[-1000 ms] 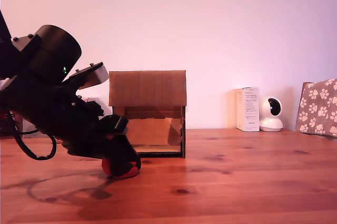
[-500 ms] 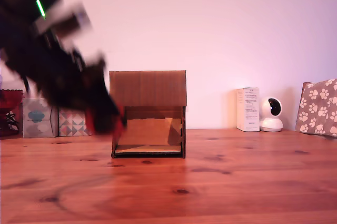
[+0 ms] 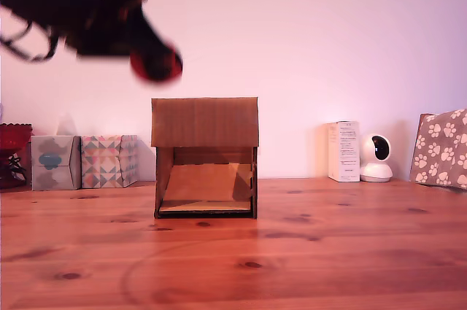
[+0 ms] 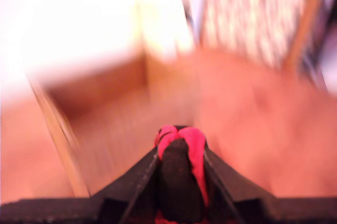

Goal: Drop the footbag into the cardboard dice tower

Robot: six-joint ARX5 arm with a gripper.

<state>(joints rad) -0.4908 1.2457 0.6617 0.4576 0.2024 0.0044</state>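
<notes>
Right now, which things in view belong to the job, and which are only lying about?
Job:
- footbag, gripped in the claw
- cardboard dice tower

Lying about:
- two tissue boxes
- white carton
- small camera
- paw-print box

No text, label, brand, number or sign is showing clearly enough to be read in either view. The white carton [image 3: 343, 151], standing at the far edge of the table toward the exterior view's right, is carrying faint lines of small print on its side, but they are appearing too small and soft to make out.
</notes>
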